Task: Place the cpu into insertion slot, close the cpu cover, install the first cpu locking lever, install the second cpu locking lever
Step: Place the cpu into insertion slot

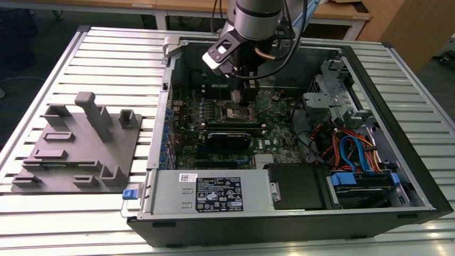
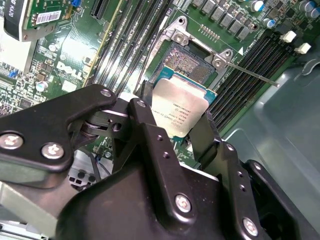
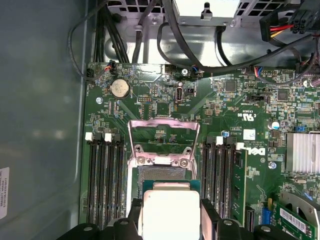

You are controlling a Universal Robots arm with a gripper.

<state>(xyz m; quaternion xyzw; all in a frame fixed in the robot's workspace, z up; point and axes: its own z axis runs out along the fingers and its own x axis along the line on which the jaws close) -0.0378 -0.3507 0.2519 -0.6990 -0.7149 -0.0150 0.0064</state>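
My gripper [image 2: 175, 131] is shut on the cpu [image 2: 181, 107], a flat square chip with a dull silver top, held by two opposite edges between black fingers [image 2: 145, 125]. The cpu [image 3: 170, 212] hangs just above the insertion slot [image 3: 162, 175], partly over it, with dark socket [image 2: 189, 62] still showing beyond the chip. The cpu cover [image 3: 162, 121], a silver frame with a square cut-out, stands flipped open at the slot's far side. A thin metal locking lever [image 2: 252, 76] sticks out, released, beside the slot. In the exterior view the gripper [image 1: 242, 96] reaches down into the open computer case over the slot [image 1: 238, 111].
Black memory slots [image 3: 106, 180] flank the socket on both sides. Black cables [image 3: 150, 35] and a finned heat sink [image 3: 302, 152] lie nearby. The case wall [image 1: 165, 106] and drive bays [image 1: 355, 160] hem in the board. A grey fixture plate [image 1: 78, 144] sits on the exterior view's left.
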